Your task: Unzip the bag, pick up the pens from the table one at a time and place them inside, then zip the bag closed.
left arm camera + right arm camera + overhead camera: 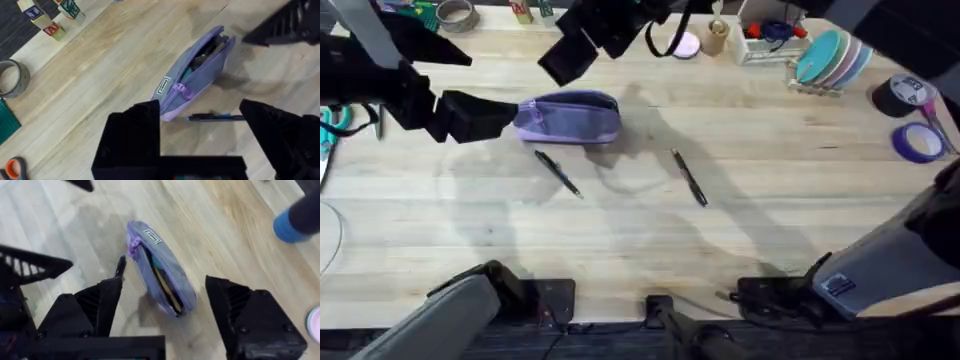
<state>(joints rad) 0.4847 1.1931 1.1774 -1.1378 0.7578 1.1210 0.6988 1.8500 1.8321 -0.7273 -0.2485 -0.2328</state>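
1. The bag (570,117) lies on the table (620,230) toward the far side, left of centre, long axis running left to right.
2. Its zipper is open: the left wrist view looks into a dark slit along the top of the bag (197,70), and the right wrist view shows coloured contents inside the bag (161,270).
3. The left arm reaches in from the far left, held well above the table and slanting down, and the left gripper (470,115) sits just beside the bag's left end.
4. Its fingers are spread wide; from its own camera the left gripper (200,125) frames the near end of the bag, with one black finger (135,130) on either side and clear air between.
5. The right arm rises from its base at the near right and crosses high over the middle, a big dark blurred shape; the right gripper (582,45) hangs over the far edge, just beyond the bag.
6. The right gripper (162,305) is spread too, pointing down at the bag, its fingers (100,305) straddling it and holding nothing.
7. Both pens lie on the table, outside the bag.
8. One pen (558,173) lies just near of the bag, slanted, its far tip close under the bag's left half. The left wrist camera catches the same pen (215,117) beside the bag's side.
9. The other pen (689,178) lies to the right, well apart from the bag, also slanted.
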